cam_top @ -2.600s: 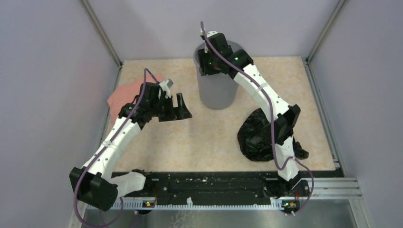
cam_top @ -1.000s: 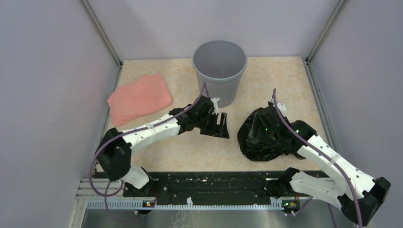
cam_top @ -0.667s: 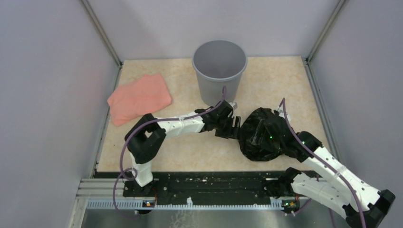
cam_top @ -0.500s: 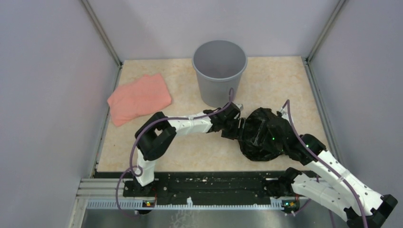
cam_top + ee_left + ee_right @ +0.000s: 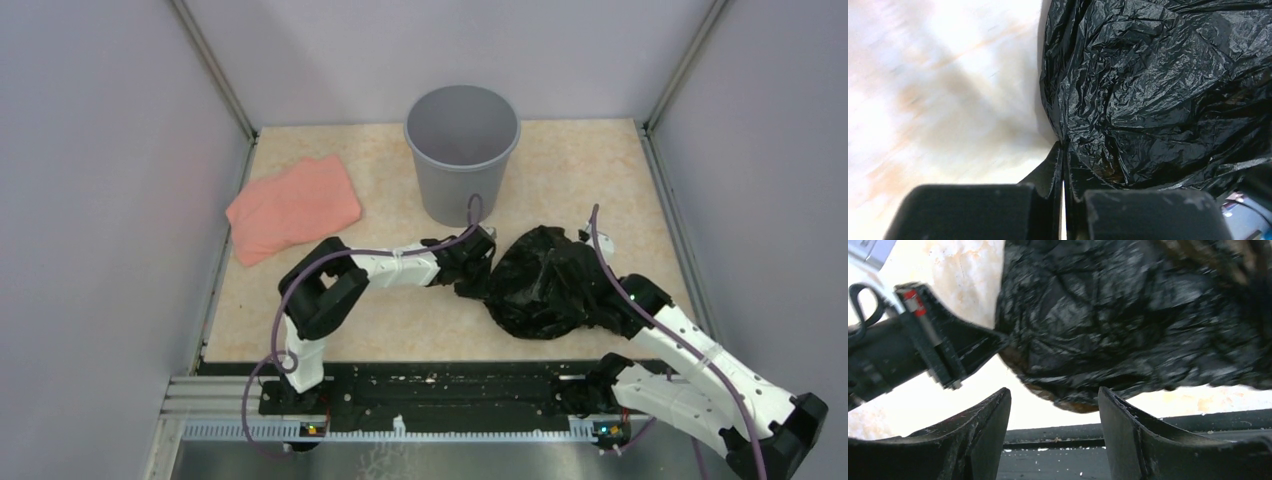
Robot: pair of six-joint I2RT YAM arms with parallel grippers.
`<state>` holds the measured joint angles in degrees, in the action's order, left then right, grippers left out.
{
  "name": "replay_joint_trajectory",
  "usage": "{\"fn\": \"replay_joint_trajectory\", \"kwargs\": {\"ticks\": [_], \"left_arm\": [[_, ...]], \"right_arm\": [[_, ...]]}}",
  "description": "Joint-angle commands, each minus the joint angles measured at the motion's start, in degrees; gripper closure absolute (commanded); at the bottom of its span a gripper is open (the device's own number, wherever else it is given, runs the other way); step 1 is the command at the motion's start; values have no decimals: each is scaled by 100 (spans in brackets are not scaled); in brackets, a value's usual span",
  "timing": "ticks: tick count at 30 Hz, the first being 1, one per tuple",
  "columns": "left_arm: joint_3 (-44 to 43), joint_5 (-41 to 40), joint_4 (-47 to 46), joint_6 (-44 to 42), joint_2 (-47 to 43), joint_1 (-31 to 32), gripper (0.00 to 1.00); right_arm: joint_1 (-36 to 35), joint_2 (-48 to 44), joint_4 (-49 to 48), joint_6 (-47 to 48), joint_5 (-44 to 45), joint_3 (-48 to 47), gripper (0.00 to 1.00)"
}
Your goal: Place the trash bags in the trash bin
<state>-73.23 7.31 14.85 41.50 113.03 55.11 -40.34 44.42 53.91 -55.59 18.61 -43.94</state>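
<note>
The crinkled black trash bag (image 5: 545,285) lies bunched on the table, right of centre and in front of the grey trash bin (image 5: 462,150). My left gripper (image 5: 480,272) reaches in from the left, and in the left wrist view my left gripper (image 5: 1063,146) is shut, pinching the edge of the trash bag (image 5: 1158,85). My right gripper (image 5: 1054,390) stands open at the bag's right side, with the lower edge of the trash bag (image 5: 1128,320) just beyond its fingertips. That view also shows the left gripper (image 5: 955,347) against the bag.
A folded salmon-pink cloth (image 5: 293,205) lies at the left of the table. The black base rail (image 5: 450,385) runs along the near edge. Grey walls close in the left, right and back sides.
My left gripper has reached the bag's left edge and shut on it. The bag has bunched and shifted slightly left. The right arm has moved from the bin to the bag's right side.
</note>
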Motion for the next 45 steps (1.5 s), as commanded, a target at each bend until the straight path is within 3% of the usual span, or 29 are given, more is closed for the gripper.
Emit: {"fn": "replay_joint_trajectory", "kwargs": {"ticks": [1, 8, 15, 19, 35, 39, 42, 45], "left_arm": [[721, -300, 104, -84, -1103, -448, 100], [1642, -394, 706, -591, -2589, -1183, 100], [1901, -600, 1255, -1061, -3233, -1587, 100], [1955, -511, 1307, -1204, -3272, -1759, 100], [1799, -298, 1234, -1277, -2955, -1846, 100], [1769, -311, 1255, -1284, -2944, -1845, 100], [1716, -286, 1285, -1293, -2936, -1846, 100], [1551, -235, 1345, -1329, -2957, -1844, 100]], "right_arm": [[4, 213, -468, 192, 129, -258, 35], [60, 515, -734, 591, -26, -338, 35], [545, 789, -1552, 943, -814, 48, 34], [957, 1047, -2324, 1118, -1353, 267, 36], [1302, 2437, -4025, 1189, -1843, 1039, 49], [1303, 2654, -4150, 1124, -1849, 1042, 57], [1300, 2626, -4023, 1124, -1810, 914, 71], [1307, 2502, -3684, 1223, -1780, 601, 96]]}}
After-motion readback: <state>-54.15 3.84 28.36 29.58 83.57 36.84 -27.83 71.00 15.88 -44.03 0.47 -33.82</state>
